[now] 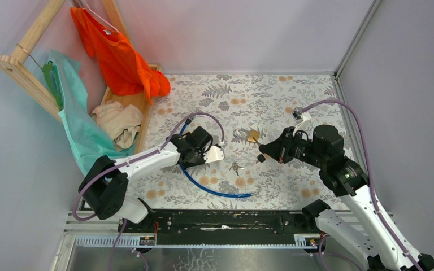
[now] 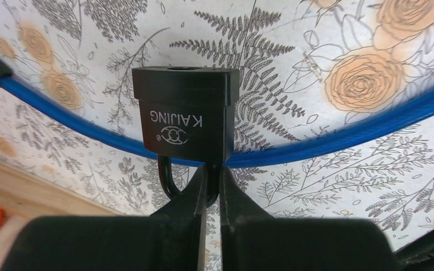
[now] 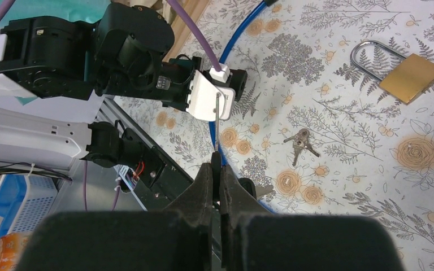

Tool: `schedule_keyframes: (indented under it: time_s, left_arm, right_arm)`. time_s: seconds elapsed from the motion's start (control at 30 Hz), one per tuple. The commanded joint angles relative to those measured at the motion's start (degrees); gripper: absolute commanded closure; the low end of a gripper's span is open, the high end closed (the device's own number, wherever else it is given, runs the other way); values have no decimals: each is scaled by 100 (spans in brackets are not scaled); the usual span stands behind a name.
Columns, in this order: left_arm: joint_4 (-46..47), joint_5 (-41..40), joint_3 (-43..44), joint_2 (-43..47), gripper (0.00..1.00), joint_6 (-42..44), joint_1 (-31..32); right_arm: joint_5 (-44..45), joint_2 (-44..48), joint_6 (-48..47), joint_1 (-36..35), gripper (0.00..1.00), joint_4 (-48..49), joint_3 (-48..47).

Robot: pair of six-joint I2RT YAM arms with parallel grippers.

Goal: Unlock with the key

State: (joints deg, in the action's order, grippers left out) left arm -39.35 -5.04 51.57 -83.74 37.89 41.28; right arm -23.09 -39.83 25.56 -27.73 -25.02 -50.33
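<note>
Am seeing right hand (image 3: 216, 162) pressed together, pinching key (image 3: 217, 121), thin silver blade pointing toward left hand (image 2: 212, 168). Left hand pinching black padlock (image 2: 185, 116) by shackle, blue cable (image 2: 344, 138) running just behind, over desk (image 2: 328, 34).

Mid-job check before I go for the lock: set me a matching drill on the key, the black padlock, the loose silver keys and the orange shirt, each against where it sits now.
Things:
1. key
2. black padlock
3. silver keys
4. orange shirt

Places:
A. hanging on the wooden rack
B. pinched in the right tool
C. lying loose on the floral mat
D. by the blue cable, just ahead of the left tool

Pairs: 1-B, 2-D, 3-C, 4-A
</note>
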Motion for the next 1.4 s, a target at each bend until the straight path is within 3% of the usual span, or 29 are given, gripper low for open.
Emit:
schedule_keyframes:
  time_s: [0.0, 0.23, 0.5, 0.63, 1.07, 1.37]
  left_arm:
    - [-434, -627, 469, 105, 96, -322, 293]
    - [-1031, -1007, 742, -76, 100, -274, 493]
    - [-2482, -1871, 1262, -885, 97, -500, 599]
    - [-3013, -1839, 1462, -1242, 93, -791, 669]
    - [-4156, -1747, 2219, -2505, 97, -870, 1239]
    - [-4368, -1762, 2735, -3089, 87, -821, 1271]
  right_arm:
    - [11, 167, 28, 22, 100, 52, -127]
    - [66, 246, -9, 20, 100, -36, -155]
    - [120, 242, -68, 21, 100, -134, -280]
    - [119, 248, -69, 22, 100, -144, -287]
    - [94, 332, -7, 19, 100, -149, -312]
    - [69, 452, 8, 21, 100, -164, -306]
